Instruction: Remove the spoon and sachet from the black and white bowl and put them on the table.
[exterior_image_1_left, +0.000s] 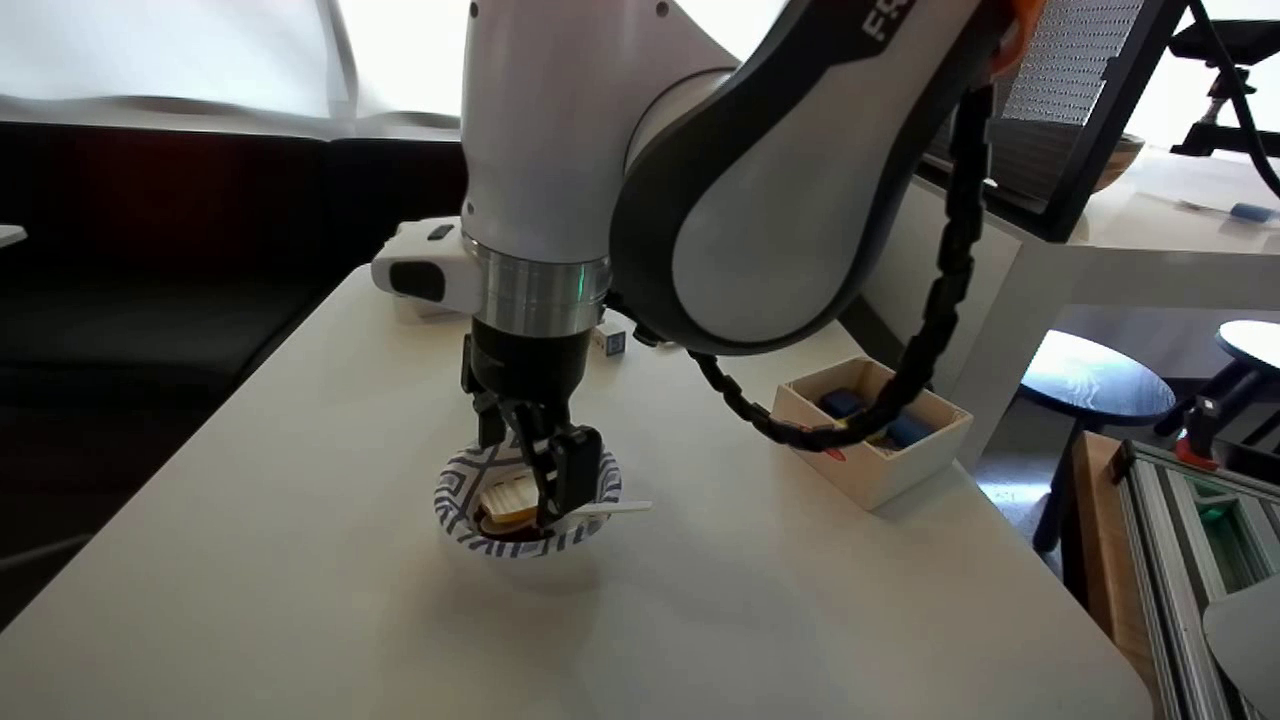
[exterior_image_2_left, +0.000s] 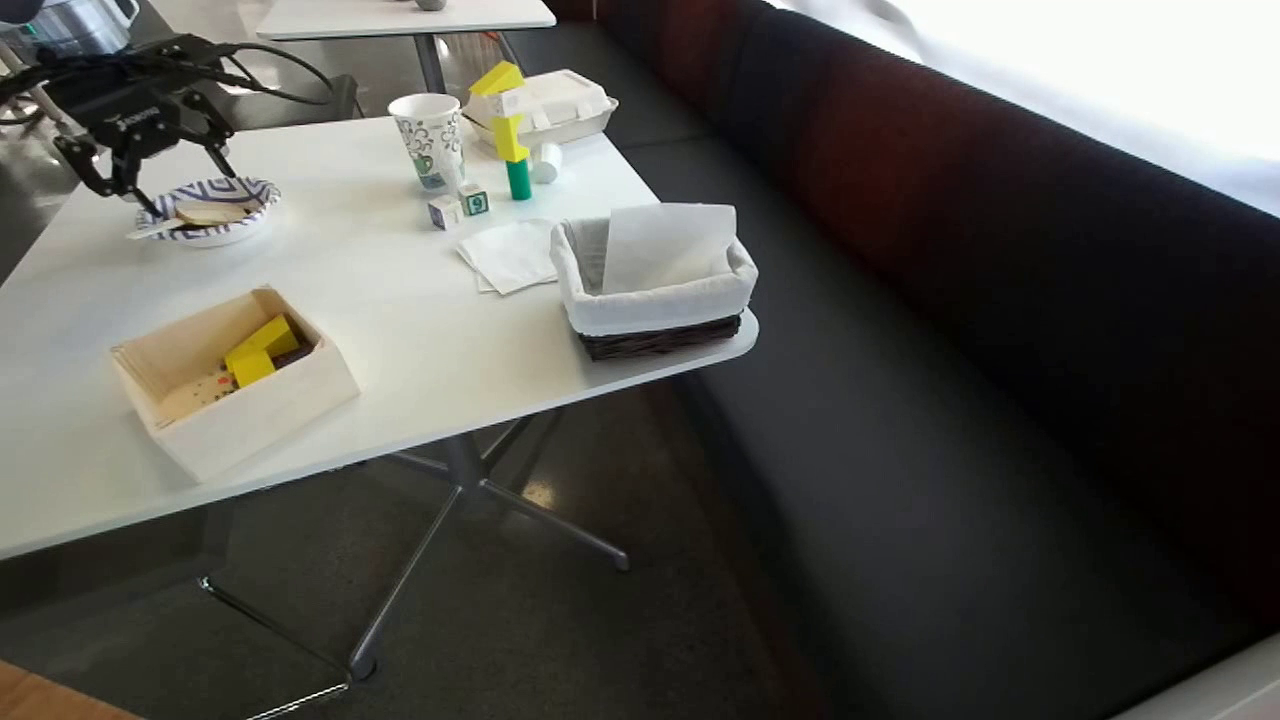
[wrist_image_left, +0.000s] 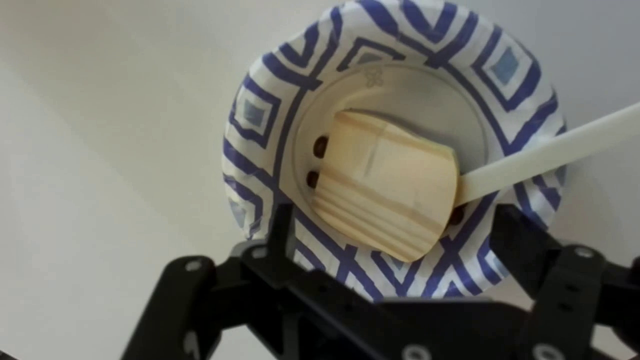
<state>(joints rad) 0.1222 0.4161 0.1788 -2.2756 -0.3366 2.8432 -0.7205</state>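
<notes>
The bowl (wrist_image_left: 270, 95), white with dark blue-purple zigzag lines, stands on the pale table (exterior_image_1_left: 300, 540); it shows in both exterior views (exterior_image_1_left: 458, 500) (exterior_image_2_left: 240, 233). The tan, wood-grained sachet (wrist_image_left: 385, 185) lies inside it, also visible in both exterior views (exterior_image_1_left: 512, 497) (exterior_image_2_left: 212, 211). The spoon's white handle (wrist_image_left: 555, 155) sticks out over the rim (exterior_image_1_left: 618, 508) (exterior_image_2_left: 155, 229); its head is hidden under the sachet. My gripper (wrist_image_left: 397, 227) is open and empty above the bowl, fingers spread toward one side of the sachet; it shows in both exterior views (exterior_image_1_left: 528, 470) (exterior_image_2_left: 192, 190).
A wooden box (exterior_image_2_left: 270, 420) with blocks stands near the table edge. Further along are a paper cup (exterior_image_2_left: 425, 140), a block tower (exterior_image_2_left: 512, 140), a white takeout container (exterior_image_2_left: 560, 105), letter cubes (exterior_image_2_left: 445, 211), napkins (exterior_image_2_left: 510, 257) and a lined basket (exterior_image_2_left: 655, 312). Dark brown bits lie in the bowl.
</notes>
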